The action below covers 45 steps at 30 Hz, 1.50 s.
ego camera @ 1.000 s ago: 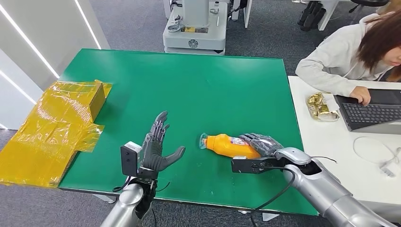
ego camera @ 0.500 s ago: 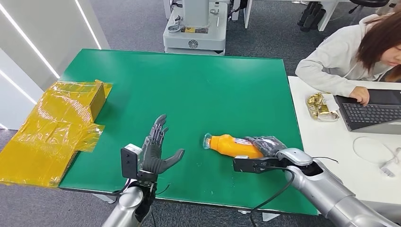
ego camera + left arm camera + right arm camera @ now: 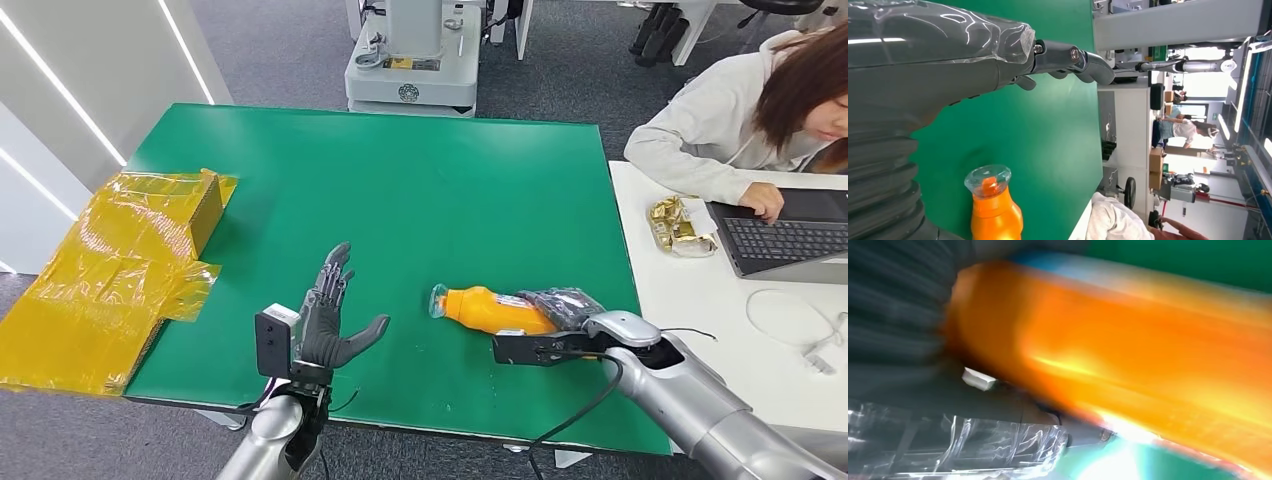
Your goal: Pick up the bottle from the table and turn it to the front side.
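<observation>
An orange bottle (image 3: 490, 310) with a clear cap lies on its side on the green table (image 3: 400, 190), cap pointing to my left. My right hand (image 3: 565, 305) grips its base end, dark fingers wrapped over the label. In the blurred right wrist view the bottle (image 3: 1128, 350) lies pressed against the hand. My left hand (image 3: 330, 315) stands open and upright near the table's front edge, a short way left of the cap, holding nothing. The left wrist view looks past its fingers (image 3: 1068, 55) at the bottle's cap end (image 3: 993, 210).
A yellow film-wrapped box (image 3: 110, 270) lies on the table's left edge. To the right stands a white desk (image 3: 700, 310) with a laptop (image 3: 790, 235) and a gold packet (image 3: 678, 225), and a person (image 3: 750, 110) sits there typing. A white machine base (image 3: 412, 60) stands behind the table.
My right hand and the bottle have slid slightly to the right along the table. The left hand has barely moved.
</observation>
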{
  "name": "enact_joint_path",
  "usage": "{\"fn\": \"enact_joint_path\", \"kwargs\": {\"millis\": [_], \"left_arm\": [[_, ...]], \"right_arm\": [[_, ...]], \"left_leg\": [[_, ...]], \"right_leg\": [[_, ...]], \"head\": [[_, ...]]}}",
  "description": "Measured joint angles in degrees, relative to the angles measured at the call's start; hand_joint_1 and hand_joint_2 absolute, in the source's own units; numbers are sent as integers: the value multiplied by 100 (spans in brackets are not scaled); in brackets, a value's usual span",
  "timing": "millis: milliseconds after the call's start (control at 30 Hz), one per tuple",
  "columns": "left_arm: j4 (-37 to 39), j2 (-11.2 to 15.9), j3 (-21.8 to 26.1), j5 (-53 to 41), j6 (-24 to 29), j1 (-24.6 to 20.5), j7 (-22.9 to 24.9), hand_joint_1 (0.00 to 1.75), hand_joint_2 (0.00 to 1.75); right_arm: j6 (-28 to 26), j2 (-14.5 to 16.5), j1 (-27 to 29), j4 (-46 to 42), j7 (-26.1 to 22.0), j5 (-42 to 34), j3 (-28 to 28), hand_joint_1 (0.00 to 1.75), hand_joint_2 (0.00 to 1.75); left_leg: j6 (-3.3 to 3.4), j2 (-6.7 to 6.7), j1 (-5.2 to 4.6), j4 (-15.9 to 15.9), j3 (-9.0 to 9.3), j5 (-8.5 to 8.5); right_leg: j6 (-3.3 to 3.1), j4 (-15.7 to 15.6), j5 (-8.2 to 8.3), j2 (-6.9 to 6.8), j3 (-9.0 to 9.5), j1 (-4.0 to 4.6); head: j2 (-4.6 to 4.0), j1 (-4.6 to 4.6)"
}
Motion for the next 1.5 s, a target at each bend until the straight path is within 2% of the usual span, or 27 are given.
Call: {"fn": "enact_joint_path", "kwargs": {"millis": [100, 200, 333, 433, 567, 833, 933, 1033, 1133, 1300, 1500], "left_arm": [[-27, 1, 0, -17, 16, 50, -10, 0, 175], [-46, 6, 0, -42, 50, 83, -37, 0, 175], [-50, 14, 4, -54, 59, 82, -48, 0, 175], [-50, 24, 13, -82, 52, 75, -48, 0, 175], [-50, 31, 40, -100, 46, 69, -48, 0, 175], [-50, 32, 48, -142, -17, 55, -31, 0, 175], [-52, 33, 48, -172, -286, -20, 104, 0, 175], [-47, 48, 48, -56, -838, -230, 315, 0, 175], [16, 57, 43, 201, -1391, -601, 500, 0, 175], [263, 51, -28, 857, -2099, -1376, 877, 0, 175], [506, 46, -175, 1626, -2443, -2082, 1233, 0, 175]], "right_arm": [[-569, -1, 258, -50, -673, -667, -210, 175, 175], [-1143, 22, 769, -207, -1407, -1437, -683, 175, 175], [-1835, 180, 1690, -608, -1937, -2004, -1448, 175, 175], [-2239, 378, 2429, -1079, -2039, -2034, -2021, 175, 175], [-2407, 593, 3044, -1547, -1976, -1889, -2510, 175, 175], [-2528, 968, 3569, -2084, -1953, -1564, -3179, 175, 175], [-2625, 1186, 3707, -2281, -2014, -1406, -3423, 175, 175], [-2654, 1318, 3645, -2281, -2255, -1343, -3552, 175, 175], [-2680, 1420, 3314, -2049, -2570, -1387, -3582, 175, 175], [-2699, 1673, 2228, -1178, -3006, -1555, -3405, 175, 175], [-2608, 2102, 996, -86, -3041, -1651, -2783, 175, 175]], "left_leg": [[0, -1, 1, 0, 1, -1], [-1, -5, 1, -1, -2, -3], [1, -19, 2, -3, -7, -4], [0, -25, 3, -5, -12, -4], [0, -20, 2, -5, -14, -4], [1, -19, 1, -3, -14, -3], [0, -18, 1, -3, -13, -3], [-2, -16, 2, -4, -15, -1], [-4, -10, 1, -3, -16, 10], [-6, -3, 1, -3, -19, 36], [-8, -3, 2, -3, -22, 49]], "right_leg": [[0, -2, -1, 0, 1, 1], [2, -2, -2, -6, 1, 1], [1, -2, -6, -19, 0, 3], [0, -1, -9, -25, -2, 3], [-1, -1, -9, -22, -7, 3], [-1, -1, -9, -21, -7, 1], [-1, -1, -9, -19, -8, 1], [-2, 1, -7, -18, -9, 2], [-3, 3, 3, -12, -10, 1], [-6, 5, 28, -3, -18, 1], [-14, 10, 39, -2, -28, 3]], "head": [[0, 1], [0, 0], [0, 0], [0, -1], [0, 0], [0, 0], [0, -2], [0, -1], [0, -1], [0, 0], [0, -1]]}}
